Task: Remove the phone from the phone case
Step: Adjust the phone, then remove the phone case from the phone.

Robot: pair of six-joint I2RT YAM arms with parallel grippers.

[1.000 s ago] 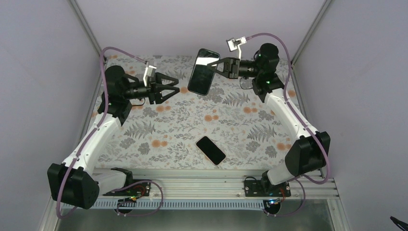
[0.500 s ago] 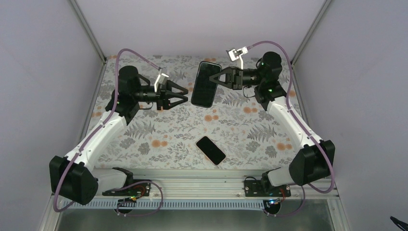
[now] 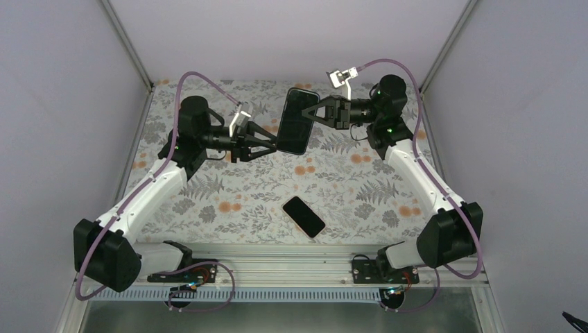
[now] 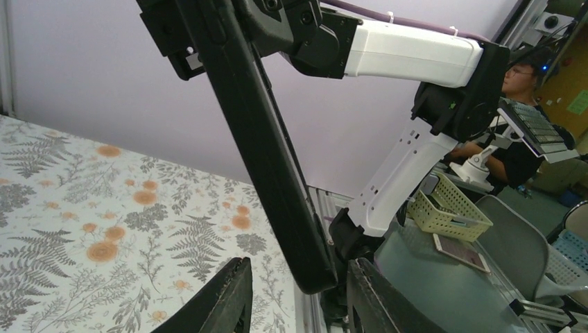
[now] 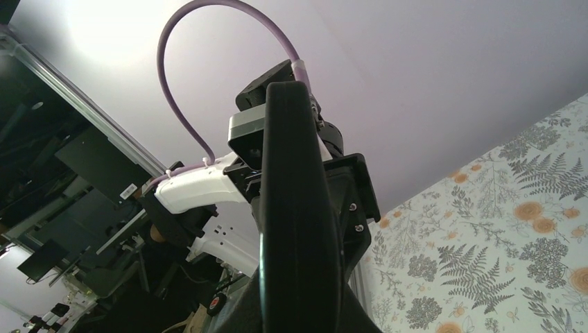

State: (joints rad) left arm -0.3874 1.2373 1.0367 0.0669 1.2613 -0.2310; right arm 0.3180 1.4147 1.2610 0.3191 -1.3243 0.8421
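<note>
My right gripper point(image 3: 315, 111) is shut on the long edge of a black cased phone point(image 3: 297, 121) and holds it upright in the air over the far middle of the table. In the right wrist view the phone point(image 5: 295, 208) is edge-on and hides most of my right gripper point(image 5: 298, 309). My left gripper point(image 3: 272, 141) is open at the phone's left side. In the left wrist view the phone's lower corner point(image 4: 315, 267) sits between the spread jaws of my left gripper point(image 4: 298, 267), touching neither finger. A second flat black slab point(image 3: 304, 216) lies on the table; I cannot tell whether it is phone or case.
The floral tablecloth point(image 3: 229, 201) covers the table. Pale lavender enclosure walls stand on three sides. The metal rail with both arm bases point(image 3: 277, 267) runs along the near edge. Beyond the table, the left wrist view shows a yellow basket point(image 4: 451, 208).
My left arm has moved right, and its open jaws now straddle the phone's lower corner. My right gripper moved the phone a little toward the near edge a second ago and has held still since.
</note>
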